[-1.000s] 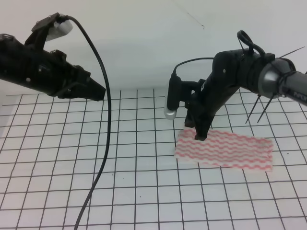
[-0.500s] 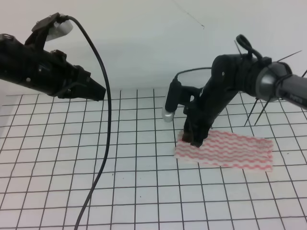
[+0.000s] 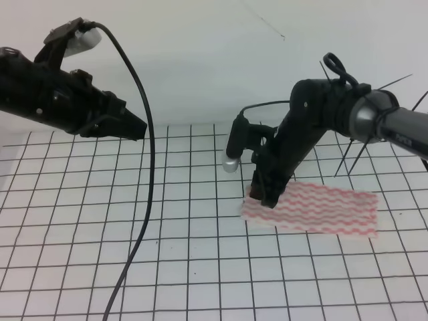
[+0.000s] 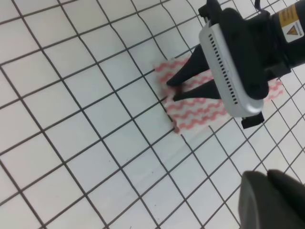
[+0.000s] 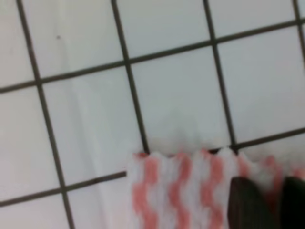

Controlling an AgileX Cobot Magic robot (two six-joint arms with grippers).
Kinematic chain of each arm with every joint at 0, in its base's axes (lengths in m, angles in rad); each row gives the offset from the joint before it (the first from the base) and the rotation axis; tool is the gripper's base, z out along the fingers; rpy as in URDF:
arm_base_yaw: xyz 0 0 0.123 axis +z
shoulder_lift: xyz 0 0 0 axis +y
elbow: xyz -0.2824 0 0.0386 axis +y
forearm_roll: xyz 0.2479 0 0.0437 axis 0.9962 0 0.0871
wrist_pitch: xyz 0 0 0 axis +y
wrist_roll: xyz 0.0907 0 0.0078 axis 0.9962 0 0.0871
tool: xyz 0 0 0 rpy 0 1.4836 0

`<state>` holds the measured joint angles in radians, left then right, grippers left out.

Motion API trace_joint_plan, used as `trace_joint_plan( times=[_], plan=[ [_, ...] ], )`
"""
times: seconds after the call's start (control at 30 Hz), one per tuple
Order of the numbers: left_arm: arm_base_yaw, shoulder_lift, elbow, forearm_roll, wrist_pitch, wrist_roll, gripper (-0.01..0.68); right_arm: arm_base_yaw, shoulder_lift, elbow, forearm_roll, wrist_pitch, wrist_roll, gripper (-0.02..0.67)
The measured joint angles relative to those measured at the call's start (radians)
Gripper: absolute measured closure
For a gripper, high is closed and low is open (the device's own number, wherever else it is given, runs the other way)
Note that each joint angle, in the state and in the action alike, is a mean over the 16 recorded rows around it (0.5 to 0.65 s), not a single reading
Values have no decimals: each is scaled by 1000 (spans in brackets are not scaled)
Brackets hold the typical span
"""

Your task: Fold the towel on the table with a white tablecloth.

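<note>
Pink-red and white wavy stripes mark the one towel (image 3: 311,210) you are working with; it lies flat and unfolded on the surface (image 3: 167,267), a table under a white cloth printed with a black grid. There is one towel, one surface, and two arms. Your right gripper (image 3: 267,196) is down at the towel's short end, the end nearest the middle of the grid. In the left wrist view its two dark fingers (image 4: 183,76) taper to a narrow gap right at that edge, nearly closed, with the tips on or just above the fabric; whether they have actually pinched cloth you cannot tell from these views. The right wrist view shows the scalloped hem just ahead of the fingertips and bare grid beyond it. Your left gripper (image 3: 137,128) hangs high, well apart from the towel, with nothing near its fingers; whether it is open or closed cannot be told. Judge the towel as thin, light and limp: it will drape and slide easily on the smooth cloth beneath, and it may drag or bunch if pushed rather than lifted. A corner or the hem at the short end beside the fingers looks the best place to take hold, catching only the towel and not the tablecloth under it.
</note>
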<state>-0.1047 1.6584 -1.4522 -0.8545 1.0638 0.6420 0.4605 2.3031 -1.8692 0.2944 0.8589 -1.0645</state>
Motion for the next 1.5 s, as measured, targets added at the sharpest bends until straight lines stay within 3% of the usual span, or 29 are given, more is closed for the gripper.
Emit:
trace_joint_plan(
  times=[0.33, 0.8, 0.97, 1.37, 1.5],
  plan=[
    [0, 0, 0, 0, 2, 1, 673, -2, -19, -33, -29, 34, -9, 600],
    [0, 0, 0, 0, 6, 3, 673, -3, 5, -36, -106, -14, -6, 627],
    [0, 0, 0, 1, 6, 1, 673, -3, 19, -36, -127, -35, 17, 593],
    [0, 0, 0, 1, 9, -4, 673, -3, -19, -36, -191, -71, 149, 388],
    [0, 0, 0, 0, 10, -4, 673, -3, -45, -36, -189, -64, 184, 358]
  ],
)
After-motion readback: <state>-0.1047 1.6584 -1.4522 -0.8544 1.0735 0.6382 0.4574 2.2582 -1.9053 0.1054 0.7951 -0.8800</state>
